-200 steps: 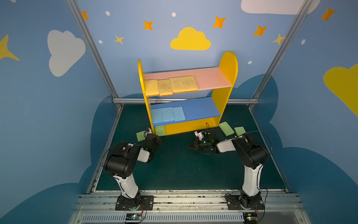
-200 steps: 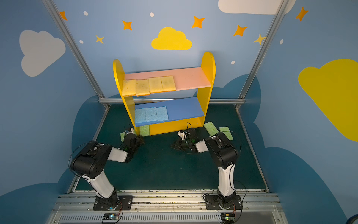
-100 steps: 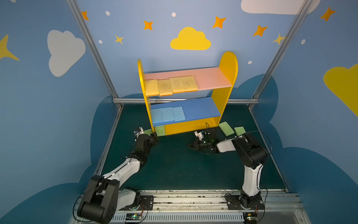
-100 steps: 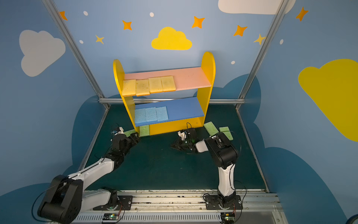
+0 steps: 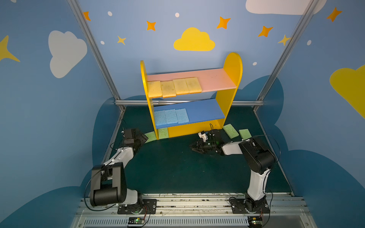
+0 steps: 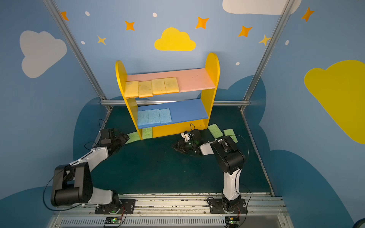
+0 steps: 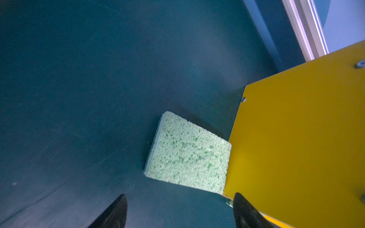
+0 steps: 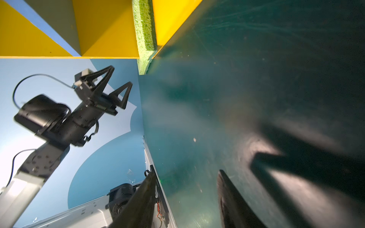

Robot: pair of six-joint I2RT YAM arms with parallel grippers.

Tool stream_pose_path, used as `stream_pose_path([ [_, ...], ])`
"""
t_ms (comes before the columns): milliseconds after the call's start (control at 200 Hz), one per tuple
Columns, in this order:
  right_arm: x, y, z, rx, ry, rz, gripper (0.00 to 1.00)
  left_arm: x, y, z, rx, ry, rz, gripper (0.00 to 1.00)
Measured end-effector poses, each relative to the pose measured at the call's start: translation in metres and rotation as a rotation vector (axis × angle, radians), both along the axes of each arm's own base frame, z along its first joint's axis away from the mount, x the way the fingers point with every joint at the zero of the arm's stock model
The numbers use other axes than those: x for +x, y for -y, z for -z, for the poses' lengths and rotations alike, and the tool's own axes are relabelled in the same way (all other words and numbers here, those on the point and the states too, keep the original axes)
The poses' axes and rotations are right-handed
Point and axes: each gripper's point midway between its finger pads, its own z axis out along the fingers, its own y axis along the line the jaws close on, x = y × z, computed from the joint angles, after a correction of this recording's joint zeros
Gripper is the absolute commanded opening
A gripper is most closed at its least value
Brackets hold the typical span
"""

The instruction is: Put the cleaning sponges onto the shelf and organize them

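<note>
While both jaws hang empty, shelf (image 5: 233, 67) stands centre-frame | left gripper (image 7: 179, 195): wide open, near green sponge (image 7: 187, 154) against shelf's left panel | right gripper (image 8: 185, 173): part-open, lower centre | yellow sponges (image 5: 173, 87): four, pink board, left | blue sponges (image 5: 170, 116): three, blue board, left | other green sponges (image 5: 230, 130): two right of shelf foot, one at base's left end

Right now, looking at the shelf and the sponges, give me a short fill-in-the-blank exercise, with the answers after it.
1. The pink upper board carries ____ yellow sponges.
2. The three sponges on the middle board are light ____.
3. The loose sponges on the mat beside the shelf are all ____.
4. The left gripper has its jaws ____, with nothing between them.
Missing words: four; blue; green; open.
</note>
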Motion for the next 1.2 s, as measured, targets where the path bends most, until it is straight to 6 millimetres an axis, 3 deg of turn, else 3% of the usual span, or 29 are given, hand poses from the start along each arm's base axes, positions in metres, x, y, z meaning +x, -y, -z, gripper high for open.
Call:
stream_pose_path([
  [120, 0.0, 0.0, 0.0, -0.002, -0.002, 0.001, 0.47, 0.022, -0.001, 0.005, -0.023, -0.025, 0.023, 0.42],
  [200, -0.001, 0.001, 0.0, -0.003, -0.006, 0.0, 0.47, 0.038, -0.002, 0.005, -0.02, -0.034, 0.044, 0.32],
  [425, 0.0, 0.002, 0.001, -0.004, -0.009, 0.005, 0.45, 0.065, -0.004, 0.02, -0.022, -0.074, 0.074, 0.22],
  [561, 0.002, 0.003, 0.001, -0.004, -0.009, 0.009, 0.44, 0.065, -0.001, 0.043, -0.038, -0.121, 0.091, 0.2],
  [666, 0.003, 0.004, 0.0, -0.003, -0.012, 0.014, 0.44, 0.065, 0.001, 0.043, -0.039, -0.114, 0.096, 0.2],
  [841, 0.003, 0.005, 0.0, -0.002, -0.014, 0.015, 0.43, 0.05, 0.006, 0.043, -0.032, -0.113, 0.099, 0.2],
  [1076, 0.002, 0.005, -0.013, 0.016, 0.007, 0.013, 0.43, 0.004, 0.028, 0.044, -0.014, -0.139, 0.111, 0.2],
  [1201, 0.001, 0.006, -0.025, 0.028, 0.03, 0.012, 0.43, -0.026, 0.053, 0.045, -0.006, -0.136, 0.15, 0.2],
])
